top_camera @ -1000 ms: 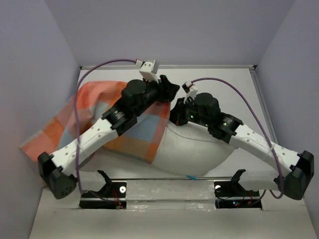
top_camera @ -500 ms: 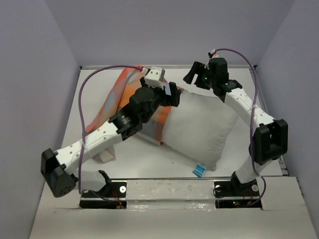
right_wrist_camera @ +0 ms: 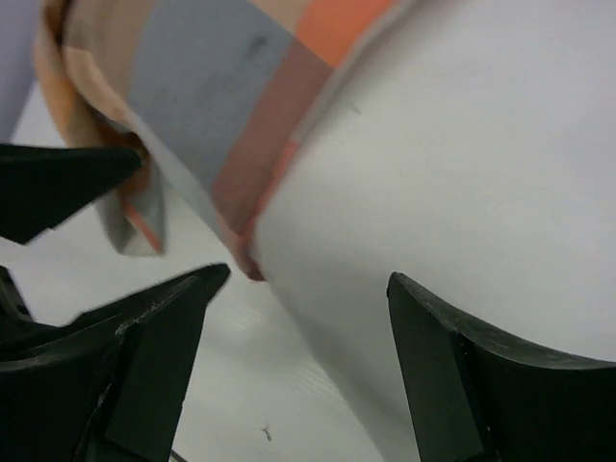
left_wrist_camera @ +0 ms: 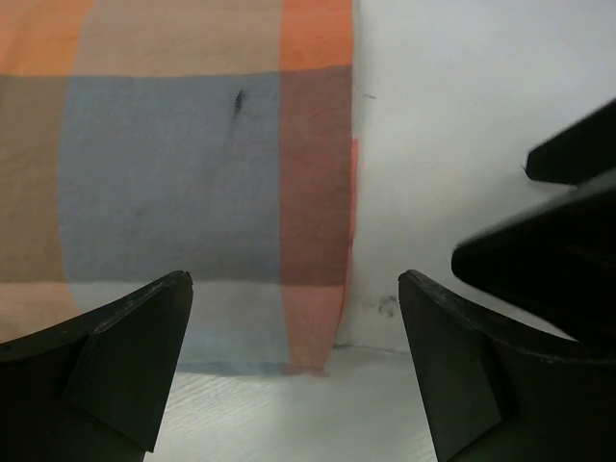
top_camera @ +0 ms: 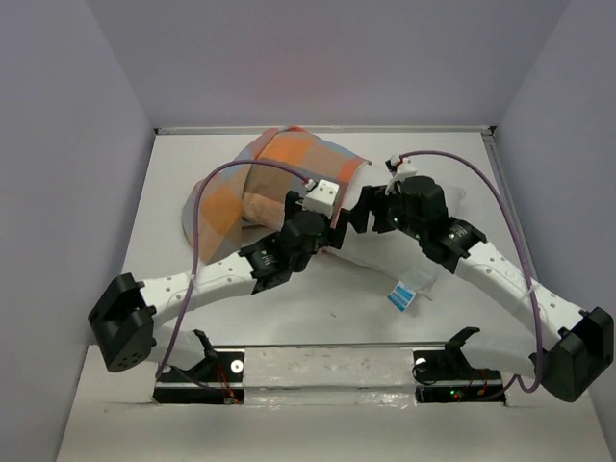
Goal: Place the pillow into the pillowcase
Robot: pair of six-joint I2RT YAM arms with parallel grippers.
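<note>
Ahead of left gripper (left_wrist_camera: 294,279): pillowcase (left_wrist_camera: 192,164) to its left, pillow (left_wrist_camera: 452,144) to its right, pillow's end inside pillowcase. Right gripper (right_wrist_camera: 308,274) just beside, facing that same edge.

Top camera: high up and far, looking down on the whole table (top_camera: 318,308).
Wrist cameras: very close; both see the pillowcase (right_wrist_camera: 221,77) edge on the pillow (right_wrist_camera: 481,144).
</note>
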